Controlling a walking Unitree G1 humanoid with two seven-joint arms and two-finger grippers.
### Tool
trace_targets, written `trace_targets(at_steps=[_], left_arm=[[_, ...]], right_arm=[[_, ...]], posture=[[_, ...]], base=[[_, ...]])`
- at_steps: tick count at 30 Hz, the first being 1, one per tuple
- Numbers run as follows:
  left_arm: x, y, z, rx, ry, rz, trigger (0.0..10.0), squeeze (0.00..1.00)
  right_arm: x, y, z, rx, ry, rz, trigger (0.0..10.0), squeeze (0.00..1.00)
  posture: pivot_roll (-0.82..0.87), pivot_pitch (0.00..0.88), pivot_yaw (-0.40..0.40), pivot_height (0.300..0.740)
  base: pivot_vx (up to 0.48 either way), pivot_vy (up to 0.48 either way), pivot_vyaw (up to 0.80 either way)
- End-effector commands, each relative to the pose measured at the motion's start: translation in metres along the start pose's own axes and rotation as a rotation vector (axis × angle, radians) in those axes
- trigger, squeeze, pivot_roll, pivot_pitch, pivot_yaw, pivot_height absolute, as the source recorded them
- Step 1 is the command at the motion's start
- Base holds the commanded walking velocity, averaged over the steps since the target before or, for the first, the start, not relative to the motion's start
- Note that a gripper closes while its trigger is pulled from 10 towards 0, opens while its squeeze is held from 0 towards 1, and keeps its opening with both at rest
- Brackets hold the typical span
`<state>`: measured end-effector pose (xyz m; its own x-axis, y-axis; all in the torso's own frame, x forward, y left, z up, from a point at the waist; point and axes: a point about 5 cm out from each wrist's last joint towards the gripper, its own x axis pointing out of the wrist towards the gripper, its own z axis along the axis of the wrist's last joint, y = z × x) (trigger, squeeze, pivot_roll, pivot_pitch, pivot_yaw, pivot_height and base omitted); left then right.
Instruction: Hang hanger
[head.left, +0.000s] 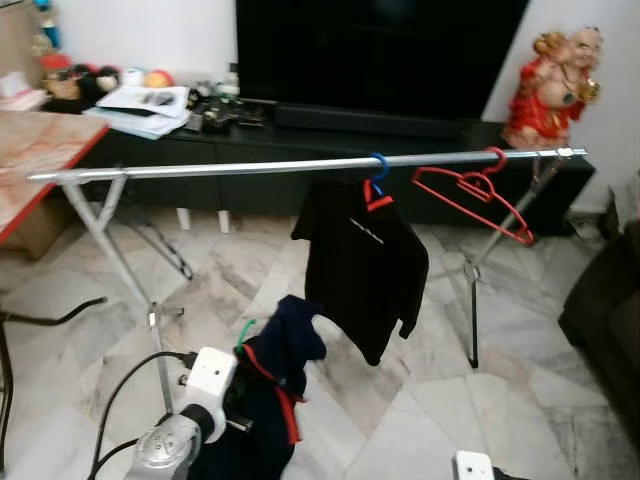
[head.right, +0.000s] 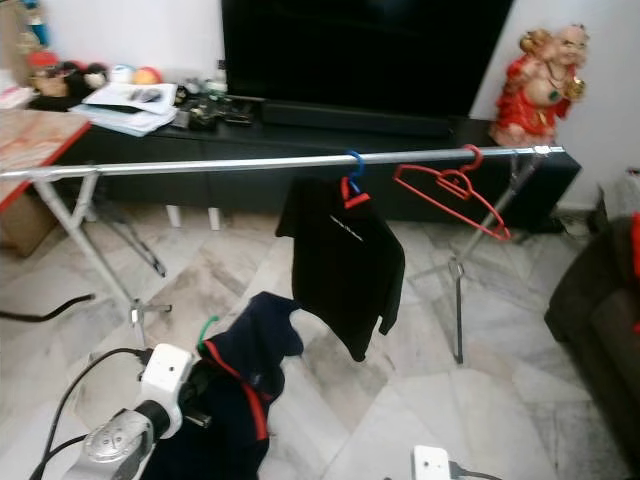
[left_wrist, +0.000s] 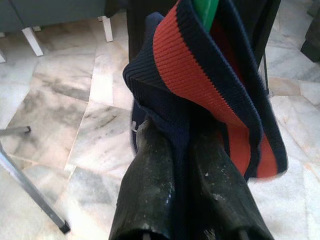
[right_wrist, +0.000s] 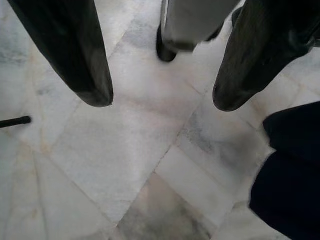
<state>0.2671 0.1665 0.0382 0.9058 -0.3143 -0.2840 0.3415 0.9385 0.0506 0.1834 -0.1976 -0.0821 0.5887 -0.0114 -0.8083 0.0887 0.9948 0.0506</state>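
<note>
Lowest in the frame, at the bottom left of the head view, the left gripper (left_wrist: 182, 150) has its two black fingers pressed together on the red-and-navy ribbed collar of a navy garment (head.left: 270, 400), which hangs bunched from it. A green hanger (left_wrist: 206, 10) pokes up through that collar, its hook showing as a small green curve above the cloth in the head view.

Above, a silver rail (head.left: 200, 168) crosses the frame from the left edge to the upper right, carried on slanted metal legs over a marble floor (head.left: 420, 400). Near the middle of the rail a black shirt (head.left: 362, 262) hangs from a blue-hooked hanger (head.left: 378, 170). Just to its right an empty red hanger (head.left: 470, 195) hangs tilted on the rail.

At the bottom right, the right gripper (right_wrist: 162, 102) points down at the floor with its fingers spread wide and nothing between them. A red figurine (head.left: 555, 85) stands on the dark cabinet (head.left: 300, 150) in the upper right corner.
</note>
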Motion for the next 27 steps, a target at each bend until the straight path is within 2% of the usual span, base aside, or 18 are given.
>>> trace_targets(at_steps=[1, 17, 27], left_arm=[[0.006, -0.009, 0.009, 0.011, -0.031, -0.037, 10.0, 0.00], [0.010, -0.008, 0.011, 0.019, -0.027, -0.028, 10.0, 0.00], [0.012, -0.006, 0.009, 0.014, -0.004, -0.001, 10.0, 0.00]], right_arm=[[-0.002, -0.011, -0.003, 0.006, 0.013, -0.029, 10.0, 0.00], [0.002, 0.011, 0.001, -0.005, 0.015, -0.003, 10.0, 0.00], [0.003, 0.015, 0.005, -0.005, 0.005, 0.007, 10.0, 0.00]], posture=[[0.03, 0.060, -0.049, 0.740], [0.04, 0.047, -0.051, 0.740], [0.04, 0.034, -0.044, 0.740]], base=[[0.330, 0.000, 0.00], [0.337, 0.000, 0.00], [0.343, 0.000, 0.00]])
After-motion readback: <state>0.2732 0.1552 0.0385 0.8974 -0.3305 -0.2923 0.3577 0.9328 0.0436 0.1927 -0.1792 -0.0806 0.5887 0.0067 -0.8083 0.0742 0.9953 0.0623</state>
